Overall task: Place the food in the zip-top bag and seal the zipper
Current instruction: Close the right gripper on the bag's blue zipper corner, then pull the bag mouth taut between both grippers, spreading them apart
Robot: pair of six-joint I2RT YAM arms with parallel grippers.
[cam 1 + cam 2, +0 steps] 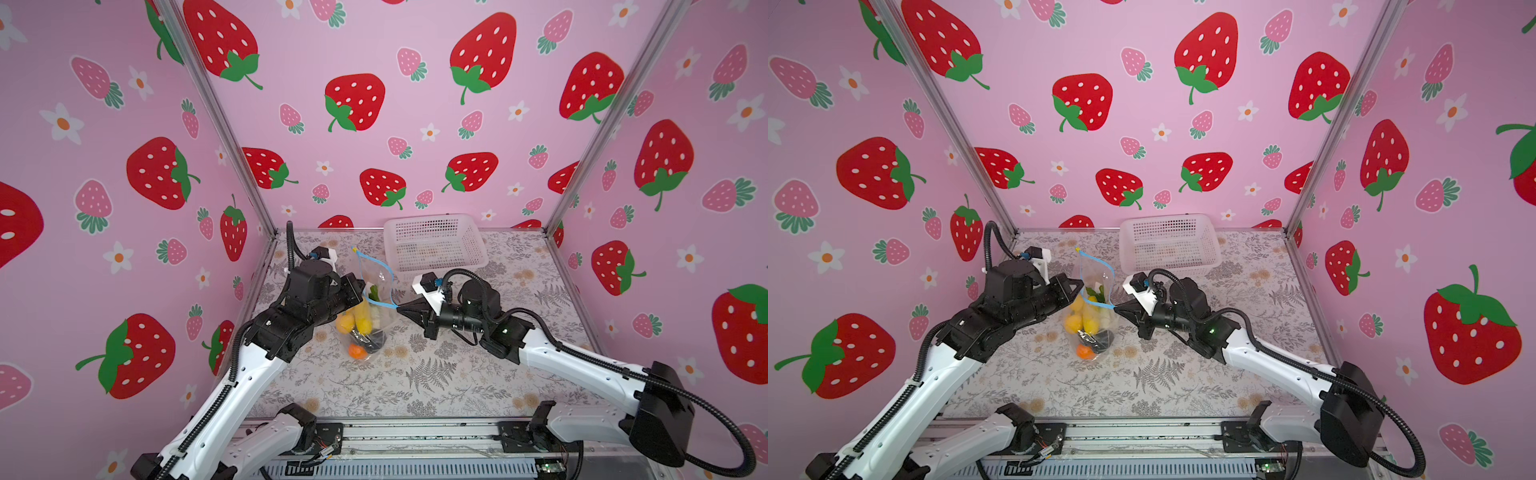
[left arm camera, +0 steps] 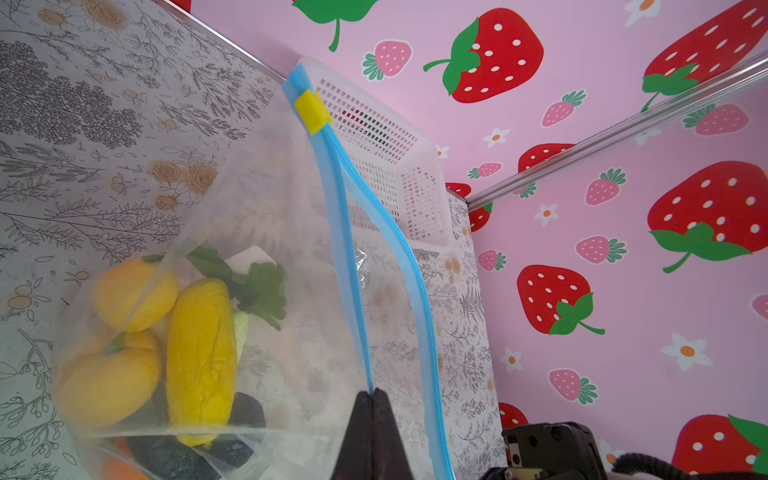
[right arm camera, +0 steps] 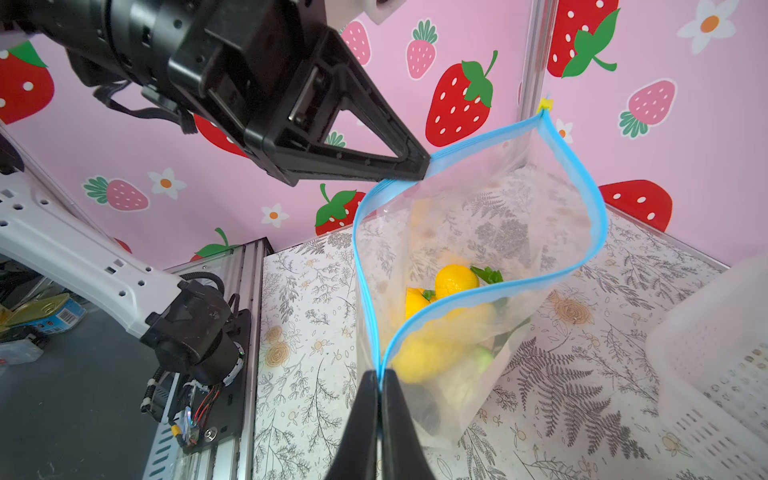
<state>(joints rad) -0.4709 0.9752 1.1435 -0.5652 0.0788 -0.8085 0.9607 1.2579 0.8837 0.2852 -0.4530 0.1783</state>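
**ITEM: ZIP-TOP BAG, LOADED, MOUTH UNSEALED**

**Location.** The zip-top bag (image 1: pixel 382 320) stands mouth-up near the middle of the table (image 1: pixel 436 374). It is held between your two hands, and its lower end appears to rest on the floral-printed surface. A white perforated basket (image 1: pixel 434 245) sits behind it, apart.

**Contents.** The food (image 2: pixel 199 357) is heaped in the bottom: smooth yellow pieces, green leaves, a dark piece, and an orange piece lowest. No food shows outside the bag.

**Materials.** The bag is thin, clear, crinkly film, limp and creased. The zipper (image 2: pixel 347 249) is a light-blue strip that looks stiffer than the film. Its two lips bow apart and meet at the small yellow tab (image 2: pixel 311 111) at the far end.

**Holds.**
- Your left hand (image 3: pixel 422 168) is clamped on one lip, partway along.
- Your right hand (image 3: pixel 380 374) is pinched tight on the zipper end opposite the tab, where the lips join.

**Handling (judged).**
- The load is probably light but bottom-heavy, so expect it to sag and swing if you lift it.
- The film is likely slick and will buckle, so grip the strip and not the film.
- The tab is small and rigid, so it needs a precise pinch.
- To seal, anchor one zipper end and keep the lips taut and together while you run the tab along.
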